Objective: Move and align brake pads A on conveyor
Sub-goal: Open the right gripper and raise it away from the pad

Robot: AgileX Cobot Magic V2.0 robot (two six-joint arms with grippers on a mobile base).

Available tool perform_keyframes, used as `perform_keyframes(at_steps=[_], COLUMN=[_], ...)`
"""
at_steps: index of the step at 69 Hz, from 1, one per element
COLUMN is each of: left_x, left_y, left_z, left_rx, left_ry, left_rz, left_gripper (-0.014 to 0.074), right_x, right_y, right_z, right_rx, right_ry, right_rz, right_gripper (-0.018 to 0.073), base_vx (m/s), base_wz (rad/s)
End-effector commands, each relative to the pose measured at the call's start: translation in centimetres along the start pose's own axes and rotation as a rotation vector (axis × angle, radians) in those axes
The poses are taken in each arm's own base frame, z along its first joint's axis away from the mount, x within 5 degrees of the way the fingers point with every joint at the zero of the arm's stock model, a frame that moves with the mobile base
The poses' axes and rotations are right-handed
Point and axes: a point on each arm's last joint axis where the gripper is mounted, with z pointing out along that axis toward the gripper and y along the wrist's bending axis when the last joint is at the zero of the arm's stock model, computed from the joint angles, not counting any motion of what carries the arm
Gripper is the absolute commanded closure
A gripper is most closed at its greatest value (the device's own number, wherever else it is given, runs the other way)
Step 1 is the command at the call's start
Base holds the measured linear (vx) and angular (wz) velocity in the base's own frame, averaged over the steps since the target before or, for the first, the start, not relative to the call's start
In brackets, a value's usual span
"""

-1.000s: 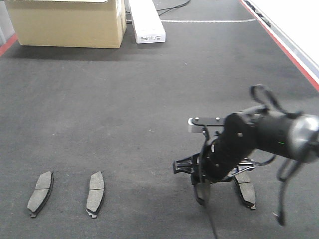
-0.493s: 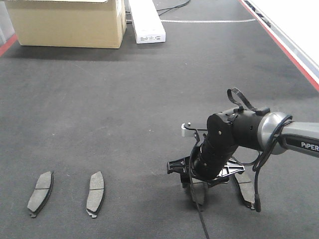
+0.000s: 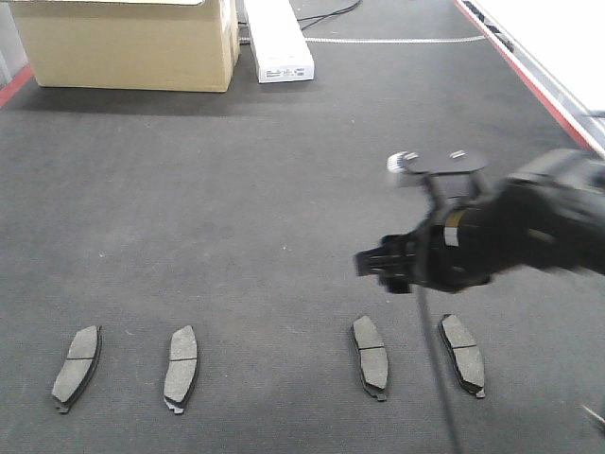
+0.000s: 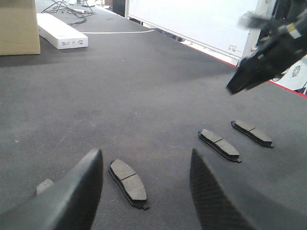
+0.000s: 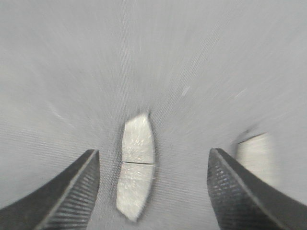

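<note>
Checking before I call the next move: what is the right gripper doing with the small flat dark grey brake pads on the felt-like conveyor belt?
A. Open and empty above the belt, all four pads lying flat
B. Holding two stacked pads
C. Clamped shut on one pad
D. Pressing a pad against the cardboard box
A: the right gripper has its fingers spread with nothing between them, and four brake pads lie flat on the conveyor belt.

Up at the far end sits a cardboard box [image 3: 128,44], and a long white box [image 3: 276,40] lies just beside it.
</note>
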Motion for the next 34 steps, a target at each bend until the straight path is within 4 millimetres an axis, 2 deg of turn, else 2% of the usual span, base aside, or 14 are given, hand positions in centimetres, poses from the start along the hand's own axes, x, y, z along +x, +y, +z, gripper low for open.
perform_keyframes(at_steps=[1, 13, 34], left_x=[-1.2, -1.2, -1.2], left_y=[-0.2, -0.2, -0.2], left_z=[-0.4, -0.4, -0.4], left_rx=[0.027, 0.027, 0.028], left_ry=[-0.084, -0.085, -0.088], left_rz=[0.001, 0.001, 0.001], left_gripper=[0.0202, 0.0202, 0.0202], right_x=[-0.2, 3.3, 10.2], right_y=[-0.4, -1.9, -4.4], right_z=[-4.4, -8.6, -14.4], right_rx=[-0.036, -0.044, -0.079], right_ry=[-0.196, -0.316, -0.518], right_rz=[-0.031, -0.058, -0.065], right_gripper=[0.0088, 0.0088, 0.0088], base_vx=[0.0, 0.0, 0.0], base_wz=[0.0, 0.0, 0.0])
